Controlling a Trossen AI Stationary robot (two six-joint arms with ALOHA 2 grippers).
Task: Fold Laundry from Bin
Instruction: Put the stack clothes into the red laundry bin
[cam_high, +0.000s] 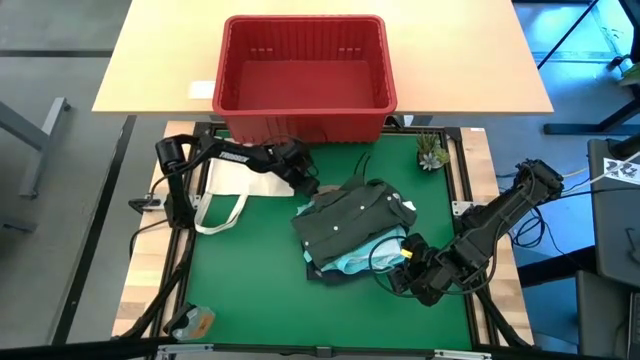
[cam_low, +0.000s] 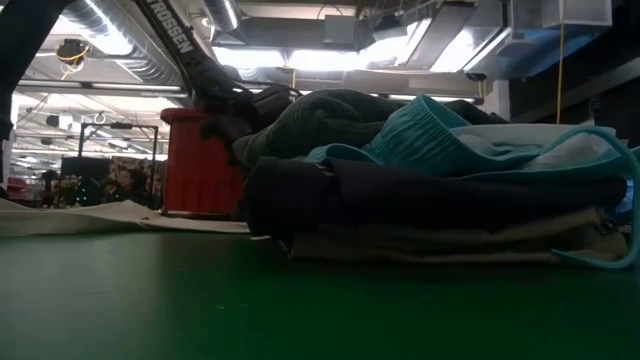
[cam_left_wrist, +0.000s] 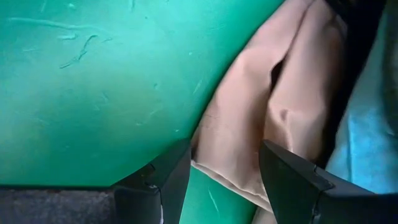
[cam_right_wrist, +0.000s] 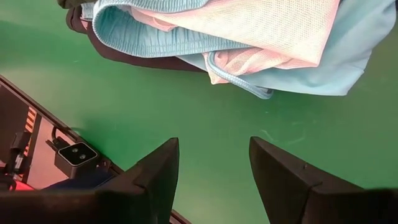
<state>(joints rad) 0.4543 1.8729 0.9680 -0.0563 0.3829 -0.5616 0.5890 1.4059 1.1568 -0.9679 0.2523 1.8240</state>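
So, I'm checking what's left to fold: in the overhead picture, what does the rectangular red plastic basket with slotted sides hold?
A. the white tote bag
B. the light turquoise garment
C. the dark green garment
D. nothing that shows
D: the overhead view shows the red basket's bare floor, while the dark green garment and light turquoise garment lie stacked on the green mat.

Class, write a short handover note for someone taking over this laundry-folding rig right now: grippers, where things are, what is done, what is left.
Left gripper: open, at the stack's left edge, khaki garment between its fingers, not gripped.
Right gripper: open, empty, over the mat beside the turquoise garment.
Red bin: looks empty, behind the mat.
Done: garments piled in one stack, dark green one on top.
Left: the stack looks untidy; probably neaten it.
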